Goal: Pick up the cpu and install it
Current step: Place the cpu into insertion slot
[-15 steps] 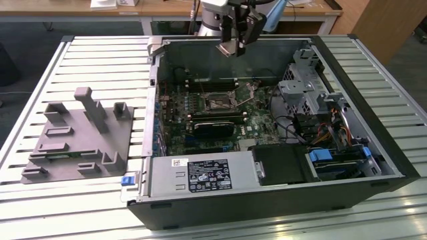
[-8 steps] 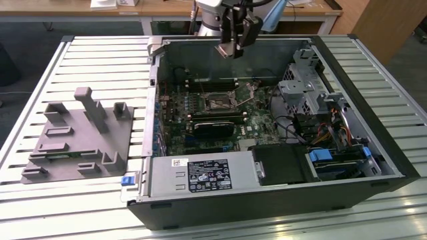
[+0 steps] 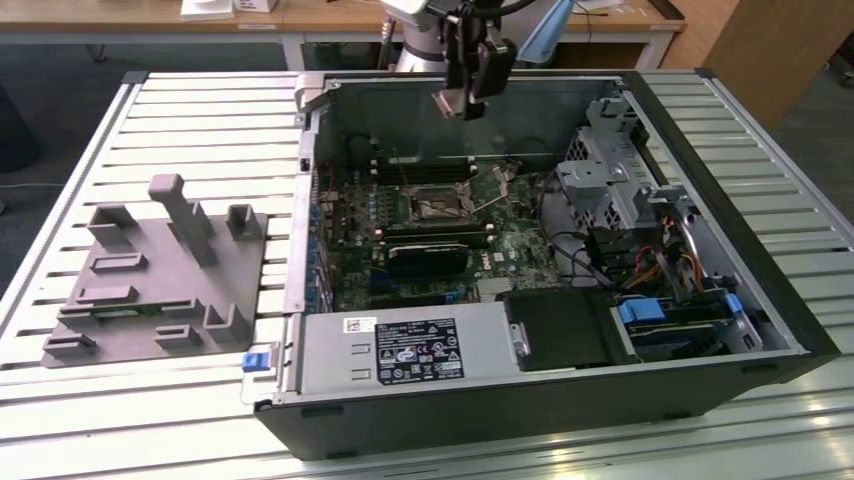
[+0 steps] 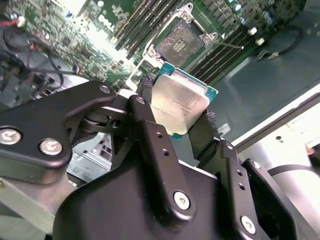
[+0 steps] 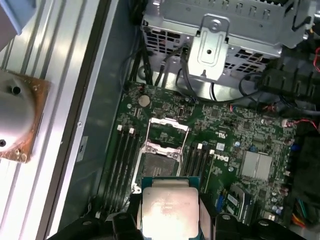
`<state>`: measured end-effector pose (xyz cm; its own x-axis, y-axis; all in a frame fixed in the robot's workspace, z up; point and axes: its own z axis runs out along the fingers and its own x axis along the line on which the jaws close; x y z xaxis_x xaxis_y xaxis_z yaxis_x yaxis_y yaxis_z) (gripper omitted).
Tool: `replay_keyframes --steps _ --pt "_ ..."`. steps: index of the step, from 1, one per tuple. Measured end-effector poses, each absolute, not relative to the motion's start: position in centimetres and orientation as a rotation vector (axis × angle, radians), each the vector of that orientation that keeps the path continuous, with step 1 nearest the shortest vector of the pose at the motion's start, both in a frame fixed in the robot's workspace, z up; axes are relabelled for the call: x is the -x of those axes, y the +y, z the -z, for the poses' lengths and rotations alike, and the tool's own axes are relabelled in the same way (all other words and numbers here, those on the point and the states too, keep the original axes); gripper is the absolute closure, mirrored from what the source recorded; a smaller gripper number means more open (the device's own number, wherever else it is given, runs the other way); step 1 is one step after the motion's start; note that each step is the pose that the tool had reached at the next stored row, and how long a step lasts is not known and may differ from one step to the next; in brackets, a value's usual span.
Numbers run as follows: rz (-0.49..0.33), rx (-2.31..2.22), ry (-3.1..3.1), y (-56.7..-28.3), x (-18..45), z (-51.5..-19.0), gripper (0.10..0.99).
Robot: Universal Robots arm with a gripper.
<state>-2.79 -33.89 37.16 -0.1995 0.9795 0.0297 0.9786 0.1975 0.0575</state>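
Pincer (image 4: 176,104) pinching the cpu (image 4: 182,100): its two black fingers (image 4: 150,125) press on opposite edges of the chip, whose silver lid shows in both wrist views. Pincer and cpu hang in the air over the open case (image 3: 694,120), touching nothing else. Below the pincer lies the motherboard (image 5: 235,135), with the open socket (image 5: 162,145) well apart from the cpu and flanked by memory slots (image 5: 125,160).
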Motion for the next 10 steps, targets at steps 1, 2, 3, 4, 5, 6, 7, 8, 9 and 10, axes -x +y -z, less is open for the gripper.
replay_keyframes --steps 1,2,3,4,5,6,7,8,9,10 --pt "-0.099 -2.001 2.402 -33.89 2.79 -37.12 0.545" --pt "-0.099 -2.022 2.384 -33.89 2.79 -37.07 0.545" --pt "-0.098 -2.044 2.364 -33.89 2.79 -37.03 0.545" --pt "-0.098 -2.065 2.344 -33.89 2.79 -36.99 0.545" --pt "-0.098 -2.086 2.325 -33.89 2.79 -36.94 0.545" --pt "-0.098 -2.107 2.306 -33.90 2.79 -36.90 0.545" --pt "-0.097 -2.127 2.287 -33.89 2.79 -36.86 0.545" --pt "-0.097 -2.147 2.267 -33.89 2.79 -36.81 0.545" --pt "-0.097 -2.166 2.248 -33.89 2.79 -36.76 0.545" --pt "-0.096 -2.184 2.230 -33.89 2.79 -36.69 0.545"
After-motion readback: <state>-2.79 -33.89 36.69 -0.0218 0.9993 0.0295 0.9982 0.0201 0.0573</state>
